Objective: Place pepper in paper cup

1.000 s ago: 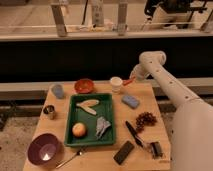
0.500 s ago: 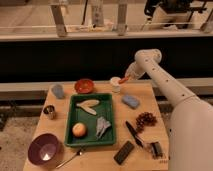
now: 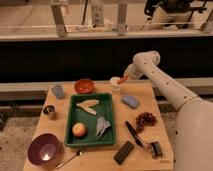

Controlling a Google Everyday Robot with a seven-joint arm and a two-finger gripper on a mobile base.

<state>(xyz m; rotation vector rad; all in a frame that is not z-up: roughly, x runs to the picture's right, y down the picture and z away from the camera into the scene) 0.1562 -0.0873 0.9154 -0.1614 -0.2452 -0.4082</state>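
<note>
The paper cup point(image 3: 116, 85), small and white, stands at the back of the wooden table point(image 3: 150, 135), just right of an orange bowl point(image 3: 84, 86). My gripper point(image 3: 123, 79) reaches in from the right on the white arm and hangs right over the cup's rim. It is shut on the pepper point(image 3: 121, 80), a slim orange-red piece whose tip points down into the cup's mouth. I cannot tell whether the pepper touches the cup.
A green tray point(image 3: 111, 131) at the table's middle holds a round orange-yellow fruit point(image 3: 79, 129), pale slices and a grey item. Around it are a grey-blue cup point(image 3: 58, 90), metal cup point(image 3: 49, 111), purple bowl point(image 3: 45, 150), blue sponge point(image 3: 131, 101), grapes point(image 3: 145, 119) and dark utensils point(image 3: 132, 132).
My gripper has moved left with the pepper, from above and right of the cup to right over its mouth.
</note>
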